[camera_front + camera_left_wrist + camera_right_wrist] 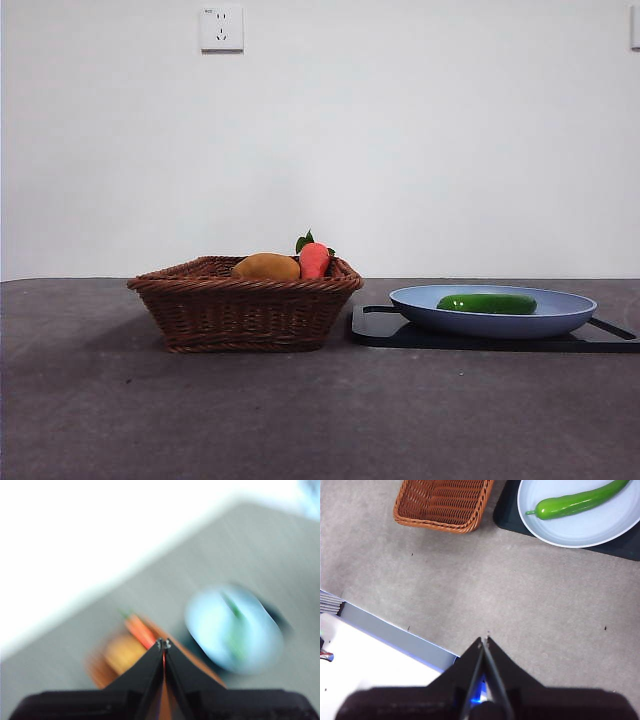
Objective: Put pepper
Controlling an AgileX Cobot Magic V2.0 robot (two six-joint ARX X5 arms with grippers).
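Front view shows the pepper point(487, 303) lying flat in a blue plate point(420, 305); the plate sits on a dark tray point(375, 325), just beside a wicker basket point(245, 310) holding a red-orange leafy-topped vegetable point(314, 260) and a tan-orange oval one point(266, 267); no arm appears in this view. Right wrist view: the right claw point(484, 641) has its jaws pressed together, empty, hanging high over bare tabletop point(520, 595), well apart from the plate; the pepper lies ahead of this claw and off to one side, its long axis running along the plate toward the rim, stem end nearer the basket. Left wrist view is blurred; the left claw point(164, 644) also has its jaws together and holds nothing, with the basket just beyond its tips and the plate further off to the side. Judgement: the pepper is untouched; the right arm looks better placed, having a clear line to the plate; the jaws would need to part and close across the pepper's narrow width, not along its length.
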